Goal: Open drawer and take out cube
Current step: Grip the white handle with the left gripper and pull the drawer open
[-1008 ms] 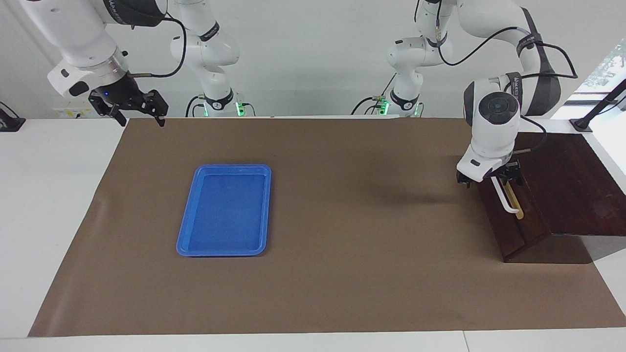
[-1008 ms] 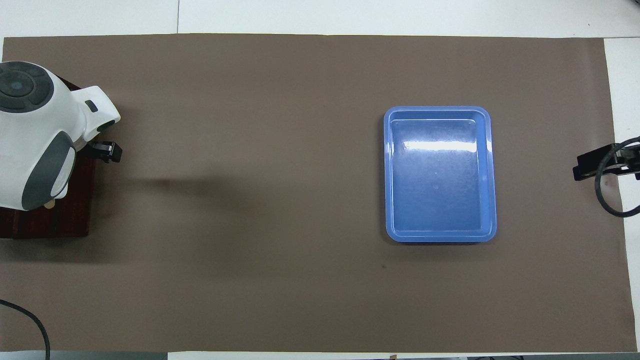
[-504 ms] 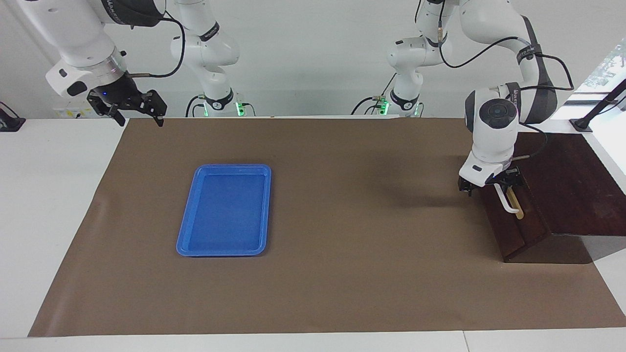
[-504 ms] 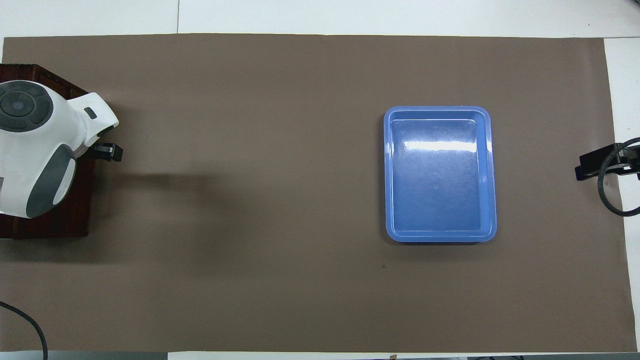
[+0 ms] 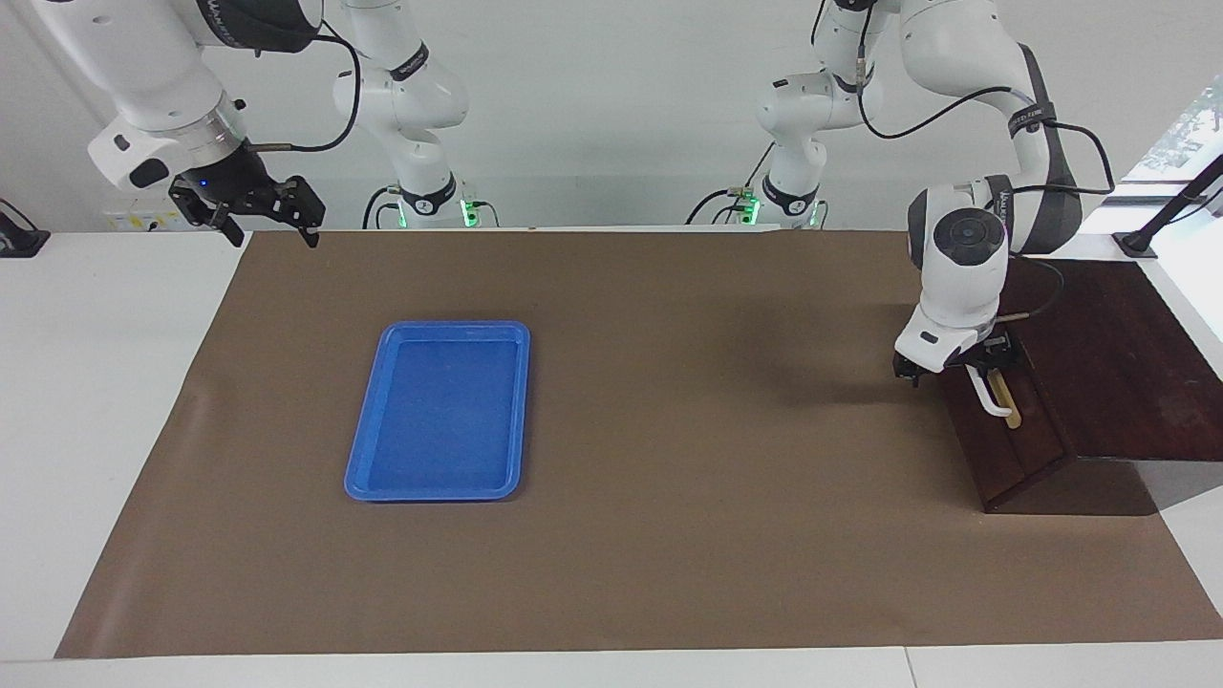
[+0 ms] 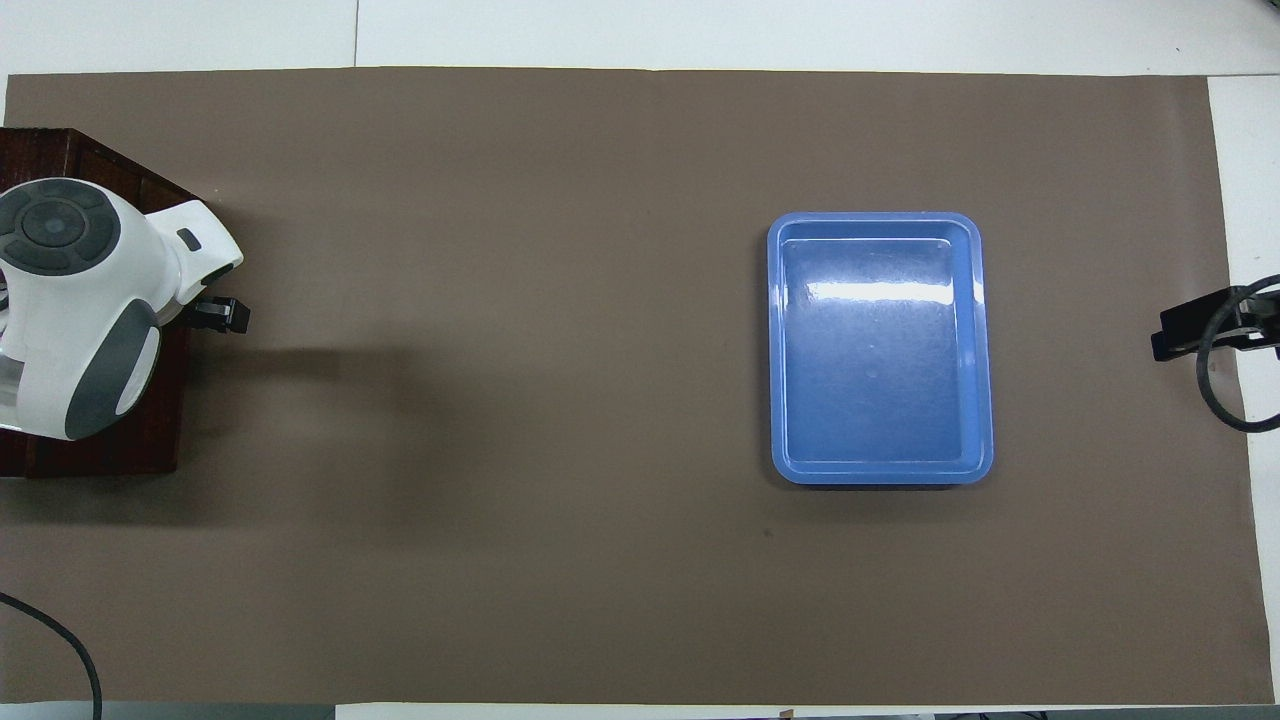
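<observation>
The dark brown wooden box stands at the left arm's end of the table. Its drawer is shut, with the white bar handle on a tan strip. My left gripper is open at the end of the handle nearer to the robots, its fingers set wide to either side of it. Most of that hand is hidden under the wrist in the overhead view, where one of the fingers shows beside the box. The cube is hidden. My right gripper hangs open over the table's edge by its base, waiting.
A blue plastic tray lies empty on the brown mat toward the right arm's end of the table; it shows again as the tray in the overhead view. A cable loops by the right arm's hand.
The left wrist has swung a little toward the robots and the left gripper has sunk slightly at the handle. The drawer stays shut. The right arm has hardly moved.
</observation>
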### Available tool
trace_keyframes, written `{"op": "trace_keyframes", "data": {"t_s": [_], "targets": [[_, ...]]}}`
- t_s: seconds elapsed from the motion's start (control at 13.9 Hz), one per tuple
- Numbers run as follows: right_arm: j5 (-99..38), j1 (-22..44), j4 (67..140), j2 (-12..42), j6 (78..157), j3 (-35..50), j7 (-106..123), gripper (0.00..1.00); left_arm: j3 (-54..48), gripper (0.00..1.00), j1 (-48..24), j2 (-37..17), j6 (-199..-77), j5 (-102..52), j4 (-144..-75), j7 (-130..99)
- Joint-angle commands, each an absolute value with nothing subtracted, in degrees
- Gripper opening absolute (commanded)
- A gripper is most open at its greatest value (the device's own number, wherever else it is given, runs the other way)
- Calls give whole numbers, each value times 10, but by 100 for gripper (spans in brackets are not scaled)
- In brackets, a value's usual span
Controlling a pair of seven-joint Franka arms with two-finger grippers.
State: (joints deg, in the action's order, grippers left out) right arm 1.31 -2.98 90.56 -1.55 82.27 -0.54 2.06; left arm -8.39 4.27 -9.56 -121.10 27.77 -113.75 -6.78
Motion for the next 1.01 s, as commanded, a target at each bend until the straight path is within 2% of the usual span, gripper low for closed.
{"op": "trace_keyframes", "data": {"t_s": [0.0,0.94], "targets": [[11,-39,909,-20,826,-3,33,100,-90,100,38,-98,-1232,283,-1152,-80],[11,-40,910,-20,847,-5,31,100,-92,100,-50,-98,-1214,273,-1147,-87]]}}
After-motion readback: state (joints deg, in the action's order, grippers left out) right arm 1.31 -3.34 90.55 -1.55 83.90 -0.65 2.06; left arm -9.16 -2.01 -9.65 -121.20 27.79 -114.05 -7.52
